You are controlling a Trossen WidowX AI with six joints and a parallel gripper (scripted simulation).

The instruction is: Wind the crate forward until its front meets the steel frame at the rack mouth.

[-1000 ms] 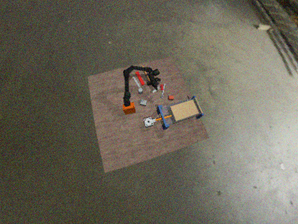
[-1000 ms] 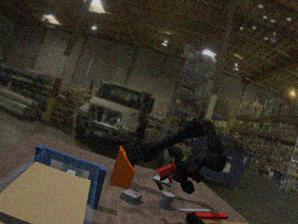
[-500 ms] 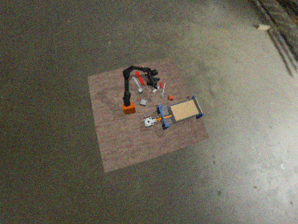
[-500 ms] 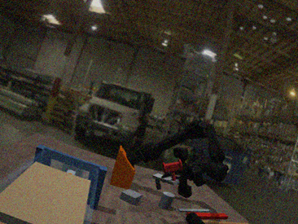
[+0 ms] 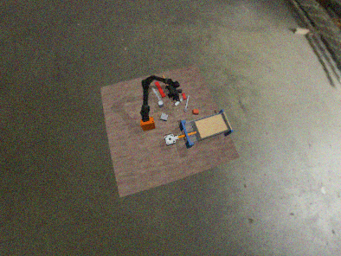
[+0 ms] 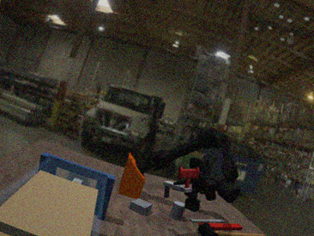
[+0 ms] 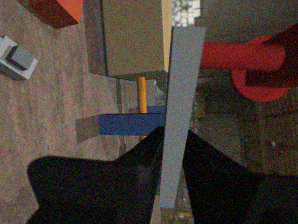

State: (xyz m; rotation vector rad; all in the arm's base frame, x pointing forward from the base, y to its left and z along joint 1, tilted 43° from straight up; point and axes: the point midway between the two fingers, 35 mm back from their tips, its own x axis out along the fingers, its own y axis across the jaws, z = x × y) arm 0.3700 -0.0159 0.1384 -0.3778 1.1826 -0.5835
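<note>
My gripper (image 7: 171, 132) pinches the winch handle's (image 7: 181, 100) stiff grey bar above the bench (image 7: 55, 115); it looks rigid, light and smooth, so I grip mid-bar, the red knob (image 7: 235, 55) free.

Warehouse: parked truck (image 6: 123, 114), storage racks (image 6: 19, 96), high-bay ceiling lamps (image 6: 104, 4).

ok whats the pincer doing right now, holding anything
Pincer: closed on the flat grey metal bar of the red-knobbed winch handle.
</note>
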